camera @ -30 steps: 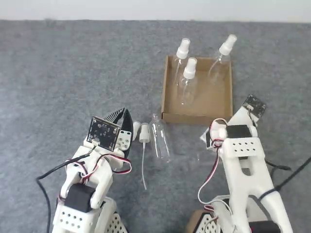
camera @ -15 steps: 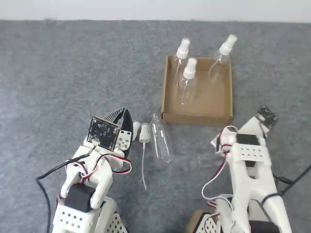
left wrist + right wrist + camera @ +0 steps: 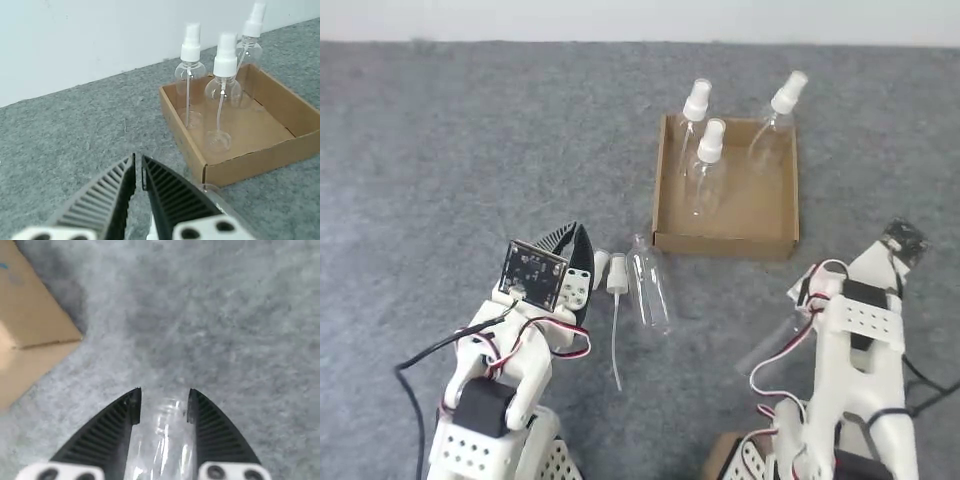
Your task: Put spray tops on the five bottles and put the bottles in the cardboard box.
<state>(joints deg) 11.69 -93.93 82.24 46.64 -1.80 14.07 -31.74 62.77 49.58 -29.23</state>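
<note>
Fingers of my right gripper pinch a clear bottle near the cardboard box — my left gripper hangs with its fingers pressed together, holding nothing. Three capped bottles stand in the box; an uncapped bottle lies on the grey mat beside a loose spray top.

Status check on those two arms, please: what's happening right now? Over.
Right gripper shut on clear bottle. Left gripper shut, empty. Three topped bottles in cardboard box; bare bottle and spray tops lying outside it. Nothing in the way.
</note>
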